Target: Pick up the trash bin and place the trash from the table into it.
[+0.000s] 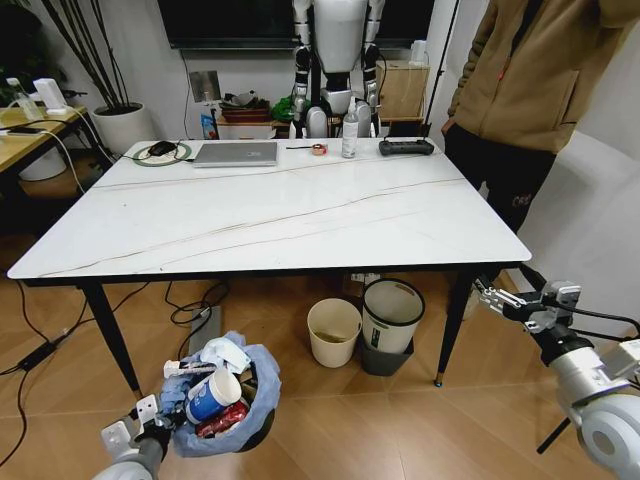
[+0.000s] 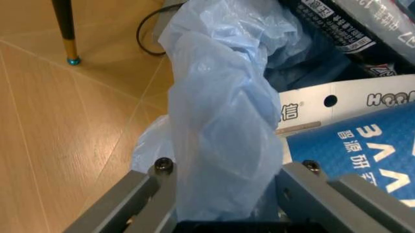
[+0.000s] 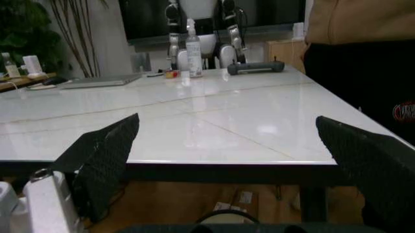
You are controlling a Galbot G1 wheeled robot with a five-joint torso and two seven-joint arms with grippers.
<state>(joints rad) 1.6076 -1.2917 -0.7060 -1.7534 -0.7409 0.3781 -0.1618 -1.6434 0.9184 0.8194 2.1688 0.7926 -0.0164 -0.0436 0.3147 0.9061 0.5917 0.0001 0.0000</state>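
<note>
The trash bin, its light-blue liner billowing over the dark rim, sits low over the wooden floor in front of the tabletop's near-left corner, beside the near-left black leg. Inside it lies the trash: a blue-and-white paper cup on top, crumpled white paper above it and a crushed red can tucked at the front. The left tool is at the bin's left rim, and the left wrist view shows its two grey fingers pinching a bunched fold of the blue bag, with the cup's blue printing and a white carton edge just beyond. The right tool hangs well apart from the bin, off the tabletop's near-right corner at about the level of the edge, its dark pads spread wide with nothing between them. The tabletop is glossy white and faintly veined; along its far edge stand a grey laptop, a spray bottle and a black controller. Under it, toward the near-right side, a cream bin and a white bin with a black rim stand side by side on the floor.
</note>
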